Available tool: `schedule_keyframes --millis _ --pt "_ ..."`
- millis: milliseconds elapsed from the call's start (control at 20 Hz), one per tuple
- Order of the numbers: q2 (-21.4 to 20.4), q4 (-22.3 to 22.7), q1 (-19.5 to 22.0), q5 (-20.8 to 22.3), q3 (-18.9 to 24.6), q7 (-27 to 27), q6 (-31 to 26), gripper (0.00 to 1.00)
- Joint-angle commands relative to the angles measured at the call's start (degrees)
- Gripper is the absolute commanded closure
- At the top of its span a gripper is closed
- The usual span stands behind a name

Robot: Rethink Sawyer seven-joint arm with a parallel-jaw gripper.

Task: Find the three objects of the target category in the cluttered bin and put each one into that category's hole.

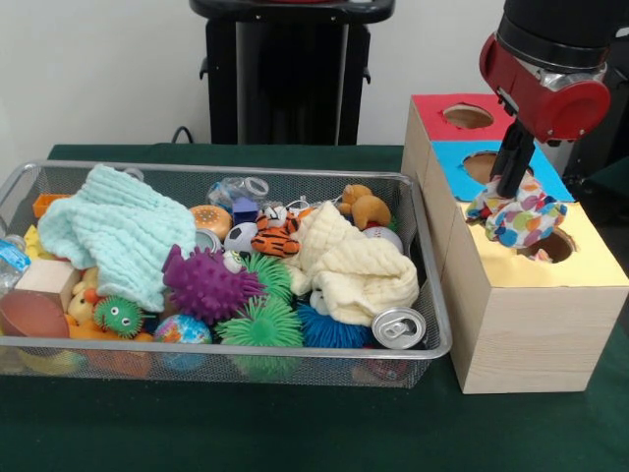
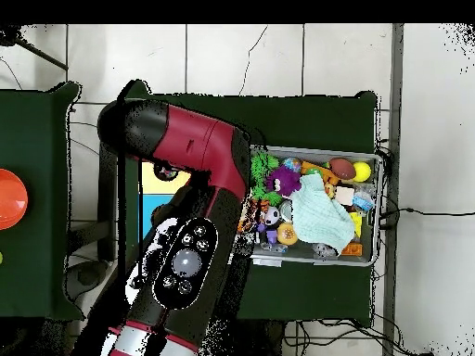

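Observation:
My gripper (image 1: 511,193) is shut on a white cloth with coloured spots (image 1: 521,218), which hangs bunched just above the yellow-topped section (image 1: 590,264) of the wooden box. That section's round hole (image 1: 552,247) shows partly under the cloth's right edge. A mint green cloth (image 1: 113,231) (image 2: 318,215) and a pale yellow cloth (image 1: 354,265) lie in the wire bin (image 1: 434,295) to the left. In the overhead view the red arm (image 2: 199,153) hides the gripper and most of the box.
The box also has a blue section with a hole (image 1: 482,165) and a red one with a hole (image 1: 468,116). The bin holds a purple spiky ball (image 1: 204,283), green spiky balls (image 1: 263,320), a can (image 1: 398,327), a tiger toy (image 1: 275,239) and a wooden block (image 1: 44,278).

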State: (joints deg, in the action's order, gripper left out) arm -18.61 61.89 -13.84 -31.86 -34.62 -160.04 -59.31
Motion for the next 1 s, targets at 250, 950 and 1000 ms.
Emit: schedule_keyframes --millis 250,950,1000 --pt "0.24 4.03 1.48 -0.37 5.7 -9.59 -1.81 1.0" --pt "0.16 5.23 2.63 -0.06 5.9 -8.06 -0.98 1.0" --pt "0.16 5.43 2.82 0.0 5.92 -7.82 -0.77 1.0"
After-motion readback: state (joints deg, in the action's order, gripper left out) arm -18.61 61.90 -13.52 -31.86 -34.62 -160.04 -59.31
